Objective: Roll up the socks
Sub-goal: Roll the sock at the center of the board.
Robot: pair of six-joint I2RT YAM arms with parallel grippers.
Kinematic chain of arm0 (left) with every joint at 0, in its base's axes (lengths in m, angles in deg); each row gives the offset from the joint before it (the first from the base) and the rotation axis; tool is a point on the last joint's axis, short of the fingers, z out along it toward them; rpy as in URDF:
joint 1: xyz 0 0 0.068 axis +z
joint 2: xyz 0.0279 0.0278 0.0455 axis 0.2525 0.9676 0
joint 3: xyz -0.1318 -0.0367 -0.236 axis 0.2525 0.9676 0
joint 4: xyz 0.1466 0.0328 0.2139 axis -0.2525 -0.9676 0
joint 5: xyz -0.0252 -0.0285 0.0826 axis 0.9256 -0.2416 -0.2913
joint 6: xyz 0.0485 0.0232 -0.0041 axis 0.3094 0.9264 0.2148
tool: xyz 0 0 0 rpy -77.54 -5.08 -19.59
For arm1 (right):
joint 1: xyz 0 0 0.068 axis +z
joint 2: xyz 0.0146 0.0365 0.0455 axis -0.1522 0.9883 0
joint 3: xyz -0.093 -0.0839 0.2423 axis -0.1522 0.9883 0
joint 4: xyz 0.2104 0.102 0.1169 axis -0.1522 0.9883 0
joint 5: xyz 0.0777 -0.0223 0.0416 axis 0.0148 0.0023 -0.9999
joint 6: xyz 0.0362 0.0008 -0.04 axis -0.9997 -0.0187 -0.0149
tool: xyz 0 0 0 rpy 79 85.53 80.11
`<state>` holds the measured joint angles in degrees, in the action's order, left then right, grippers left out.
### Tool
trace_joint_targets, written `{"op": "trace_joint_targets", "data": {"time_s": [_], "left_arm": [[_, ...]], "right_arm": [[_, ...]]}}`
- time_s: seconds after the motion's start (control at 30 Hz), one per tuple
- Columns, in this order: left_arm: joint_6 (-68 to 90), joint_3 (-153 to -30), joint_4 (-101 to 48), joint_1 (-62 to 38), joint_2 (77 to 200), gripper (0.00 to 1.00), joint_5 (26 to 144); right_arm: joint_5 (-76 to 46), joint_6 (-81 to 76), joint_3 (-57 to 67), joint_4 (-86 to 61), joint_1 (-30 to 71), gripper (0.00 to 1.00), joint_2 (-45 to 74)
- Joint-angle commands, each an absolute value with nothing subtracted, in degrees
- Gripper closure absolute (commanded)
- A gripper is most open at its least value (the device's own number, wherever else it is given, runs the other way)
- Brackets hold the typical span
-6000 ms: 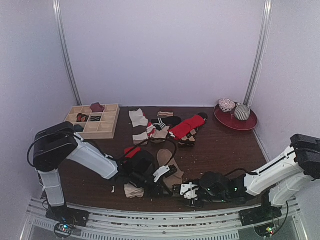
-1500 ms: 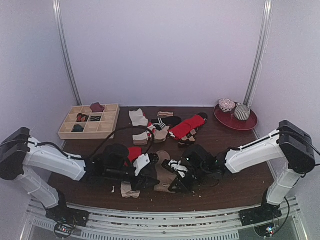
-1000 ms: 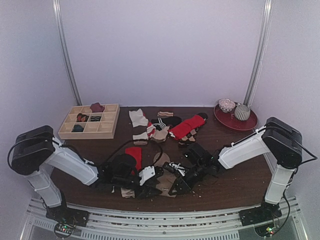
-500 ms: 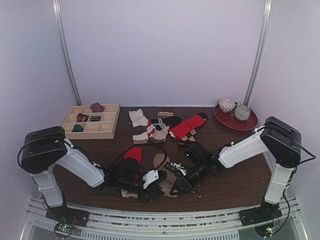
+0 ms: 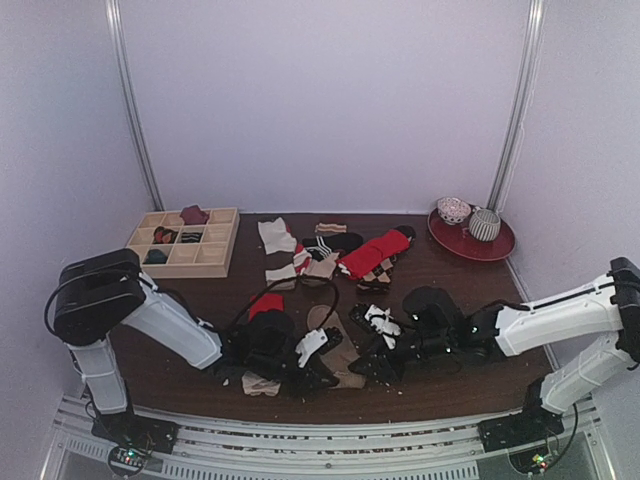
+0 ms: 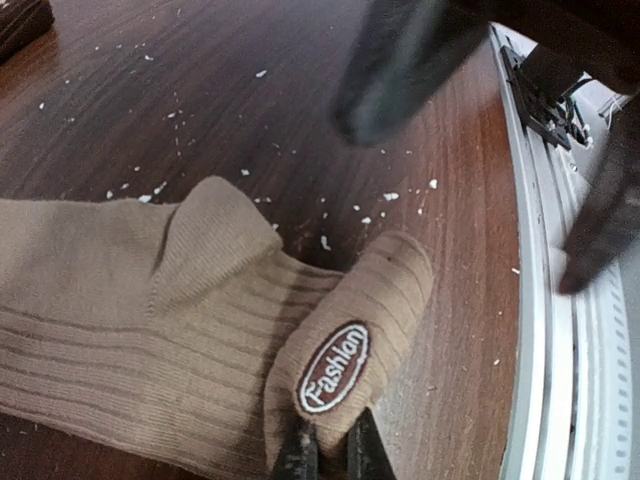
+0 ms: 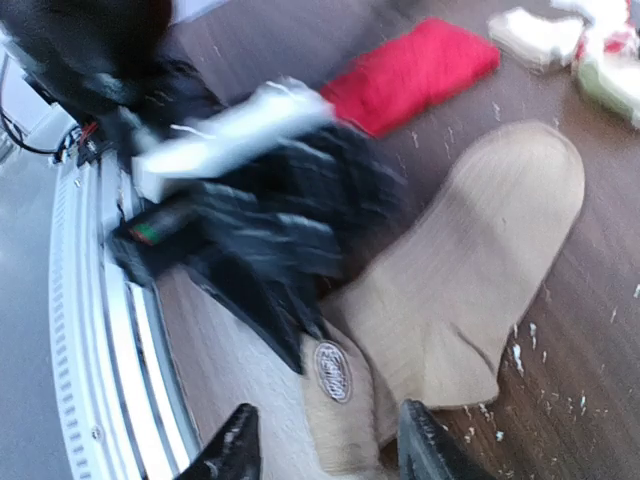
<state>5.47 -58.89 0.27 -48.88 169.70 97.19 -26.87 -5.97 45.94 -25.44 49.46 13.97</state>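
I see the red sock point(image 5: 265, 303) on the surface point(image 5: 450, 290), partly under my left arm. My left end effector point(image 6: 328, 455) is clamped on the tan sock point(image 6: 150, 320) at its folded, labelled cuff. My right end effector point(image 7: 330, 450) hovers just above, fingers apart.

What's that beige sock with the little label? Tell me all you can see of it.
The ribbed tan-brown fabric sock lies flat on the dark wooden table among white specks. One end is folded over and bears an oval brown-and-white label reading "Fashion". The left gripper is shut on that fold, pinching it. The right gripper stands open over the same end; whether it touches is unclear. The rounded far end lies free.
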Motion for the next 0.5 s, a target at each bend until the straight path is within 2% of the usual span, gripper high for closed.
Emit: {"op": "trace_joint_targets", "data": {"time_s": [0.0,0.13,0.27,0.47], "left_arm": [[-1.9,-56.2,-12.6,-47.8,172.3,1.00,100.8],[-2.5,-56.9,-14.7,-47.0,172.6,1.00,101.0],[-2.6,-56.9,-16.1,-46.2,173.0,1.00,101.5],[-2.1,-56.5,-16.6,-46.1,173.0,1.00,102.1]], "right_arm": [[-7.9,7.2,52.5,-35.3,58.3,0.49,9.0],[0.1,14.8,57.0,-41.3,64.9,0.50,9.2],[7.7,19.1,57.1,-42.5,68.8,0.44,13.8],[11.4,22.3,55.1,-46.2,69.7,0.42,19.6]]}}
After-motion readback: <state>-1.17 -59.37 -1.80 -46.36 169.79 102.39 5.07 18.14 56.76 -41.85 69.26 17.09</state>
